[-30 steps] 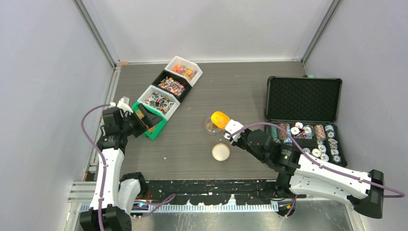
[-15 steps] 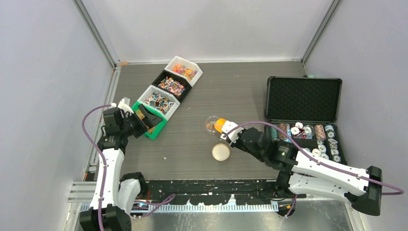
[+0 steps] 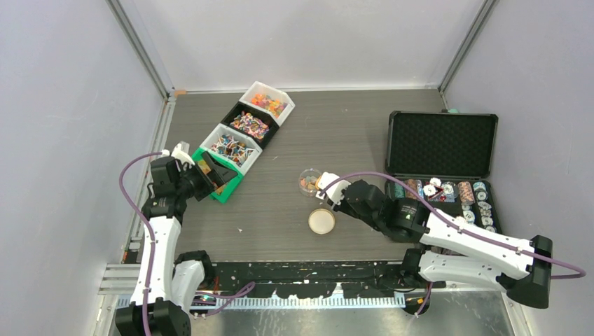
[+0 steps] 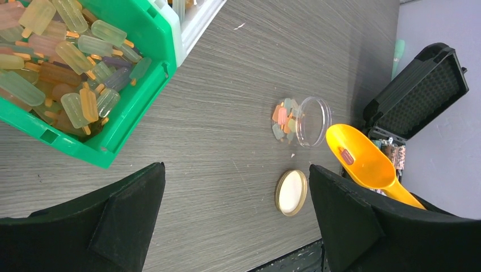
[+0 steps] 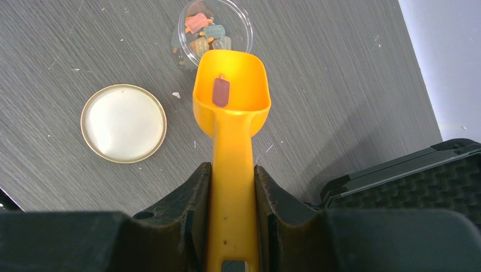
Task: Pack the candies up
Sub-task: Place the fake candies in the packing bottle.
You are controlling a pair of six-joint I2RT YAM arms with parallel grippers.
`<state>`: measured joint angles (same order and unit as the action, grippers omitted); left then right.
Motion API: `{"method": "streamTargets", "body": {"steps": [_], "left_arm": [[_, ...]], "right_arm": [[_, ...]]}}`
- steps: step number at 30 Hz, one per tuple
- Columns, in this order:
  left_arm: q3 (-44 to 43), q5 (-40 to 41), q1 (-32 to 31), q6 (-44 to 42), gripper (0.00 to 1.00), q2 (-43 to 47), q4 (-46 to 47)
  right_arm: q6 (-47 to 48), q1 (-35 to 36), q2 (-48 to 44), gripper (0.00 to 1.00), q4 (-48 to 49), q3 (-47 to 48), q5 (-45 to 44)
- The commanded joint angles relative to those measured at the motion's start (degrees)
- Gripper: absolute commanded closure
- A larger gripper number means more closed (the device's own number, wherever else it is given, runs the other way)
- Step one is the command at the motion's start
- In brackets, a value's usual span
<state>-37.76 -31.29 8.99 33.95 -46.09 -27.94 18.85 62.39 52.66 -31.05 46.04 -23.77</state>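
— Overhead: where do the candies (image 3: 232,148) sit?
— In a row of bins (image 3: 266,94) at far left, and a few in the clear jar (image 3: 309,171) mid-table, its lid (image 3: 321,221) lying just nearer. The left gripper (image 3: 212,176) hovers at the green bin (image 3: 228,190).
— Left wrist view?
— Its jaws stand wide apart, holding nothing, beside the green bin of lolly-shaped gummies.
— Right wrist view?
— The right gripper (image 5: 232,170) is clamped on the handle of the orange scoop (image 5: 244,85). One reddish candy lies in its bowl, just beside the jar.

Left jaws wide; right jaws tight
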Motion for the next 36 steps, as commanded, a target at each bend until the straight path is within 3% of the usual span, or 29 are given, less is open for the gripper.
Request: {"method": "streamTargets", "body": {"steps": [1, 36], "left_arm": [[0.20, 1.78, -0.22, -0.79, 0.00, 1.04, 1.57], [-1.27, 7.17, -0.58, -1.52, 0.00, 1.44, -2.08]], "right_arm": [[-0.18, -0.12, 0.35, 0.99, -1.42, 3.97, -2.07], [2.81, -0.09, 17.94, 0.99, -20.52, 25.19, -1.09]]}}
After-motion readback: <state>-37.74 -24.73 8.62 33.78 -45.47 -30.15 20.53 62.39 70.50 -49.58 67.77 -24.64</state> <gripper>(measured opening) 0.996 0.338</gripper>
